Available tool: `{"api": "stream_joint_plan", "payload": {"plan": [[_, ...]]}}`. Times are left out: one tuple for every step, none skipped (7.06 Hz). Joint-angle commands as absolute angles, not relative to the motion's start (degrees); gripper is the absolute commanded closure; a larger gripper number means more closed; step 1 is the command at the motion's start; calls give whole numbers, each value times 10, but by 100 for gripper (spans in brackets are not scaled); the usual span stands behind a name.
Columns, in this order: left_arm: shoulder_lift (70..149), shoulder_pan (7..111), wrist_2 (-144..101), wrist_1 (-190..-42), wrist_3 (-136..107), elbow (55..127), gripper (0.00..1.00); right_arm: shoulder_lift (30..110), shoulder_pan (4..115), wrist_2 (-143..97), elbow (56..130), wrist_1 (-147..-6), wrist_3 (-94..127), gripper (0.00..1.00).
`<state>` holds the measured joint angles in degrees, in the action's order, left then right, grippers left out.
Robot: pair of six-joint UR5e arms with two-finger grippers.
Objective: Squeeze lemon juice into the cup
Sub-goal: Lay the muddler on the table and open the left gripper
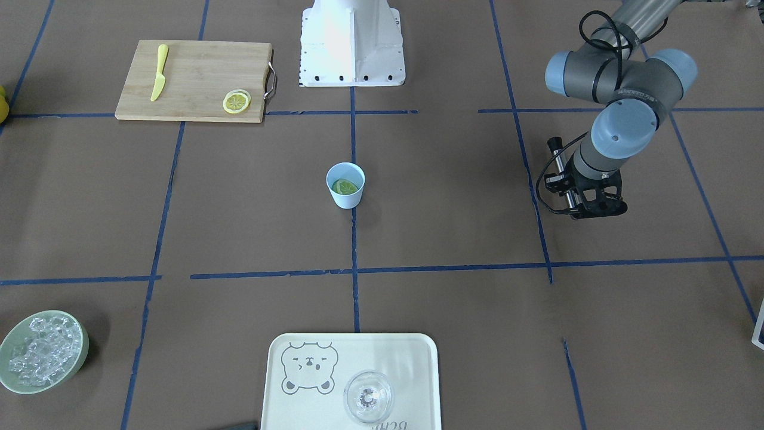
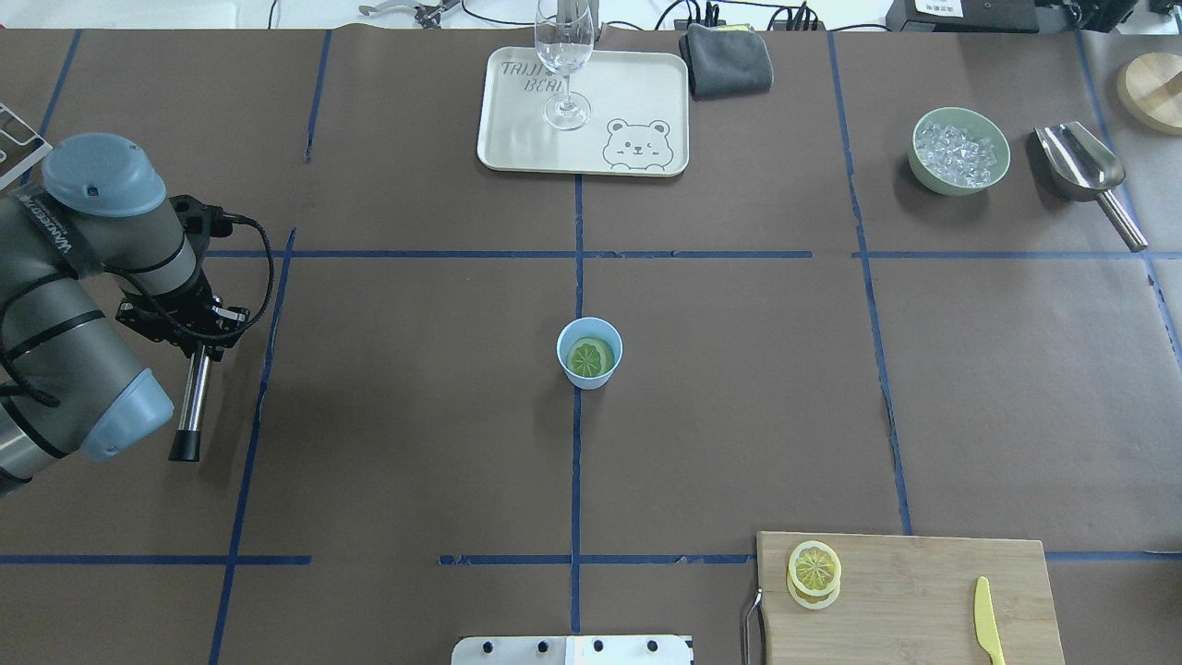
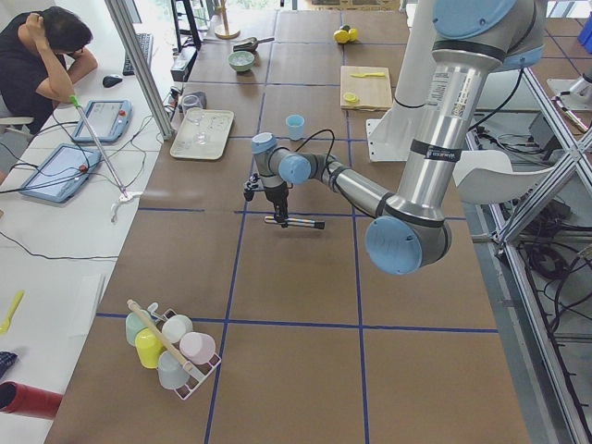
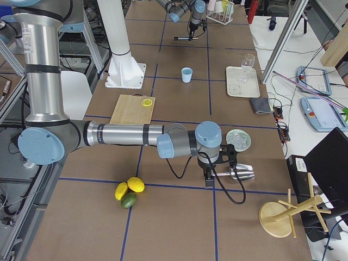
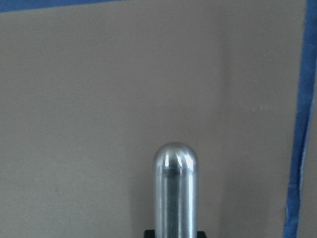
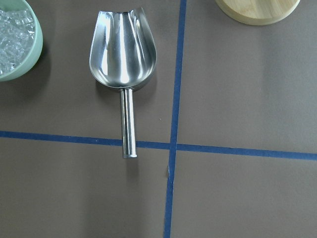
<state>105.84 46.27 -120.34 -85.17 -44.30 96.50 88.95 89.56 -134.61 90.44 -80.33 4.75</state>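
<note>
Obstructions: none stands close to the cup (image 2: 591,373), which sits alone at mid-frame in the overhead view. The left gripper (image 2: 194,337) hangs at that view's left edge, well apart from the cup, pinching a metal rod (image 2: 192,397) held level above the table (image 2: 416,416). The right gripper (image 4: 209,174) appears only in the exterior right view; I cannot tell whether its fingers are spread or pressed together. Its wrist camera looks down on a steel scoop (image 6: 124,49) lying beside the green bowl (image 2: 916,139).

Containers: the cup holds one lemon slice (image 2: 589,356), lying tilted inside. The green bowl holds ice. The tray (image 2: 517,148), top centre, carries an upright wine glass (image 2: 565,55). The cutting board (image 2: 923,591), lower right, bears two stacked slices (image 2: 814,573) and a yellow knife (image 2: 988,633). A grey cloth (image 2: 729,60) lies just beside the tray.

Surface and room: brown paper gridded with blue tape. An operator (image 3: 46,55) sits at a side bench.
</note>
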Motion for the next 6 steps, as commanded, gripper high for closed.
{"api": "stream_joint_plan", "payload": {"plan": [[1065,461,-1203,-865,-441,942,100,889,896,-1346,904,-803,47,0],[1064,461,-1202,-867,-440,940,48,889,896,-1346,905,-803,48,0],[1062,461,-1201,-868,-440,940,0,889,896,-1346,907,-803,48,0],[1060,461,-1200,-868,-440,940,0,890,896,-1346,908,-803,48,0],[1058,461,-1200,-868,-439,944,0,890,896,-1346,908,-803,48,0],[1058,462,-1200,-868,-439,948,0,890,896,-1346,907,-803,48,0]]}}
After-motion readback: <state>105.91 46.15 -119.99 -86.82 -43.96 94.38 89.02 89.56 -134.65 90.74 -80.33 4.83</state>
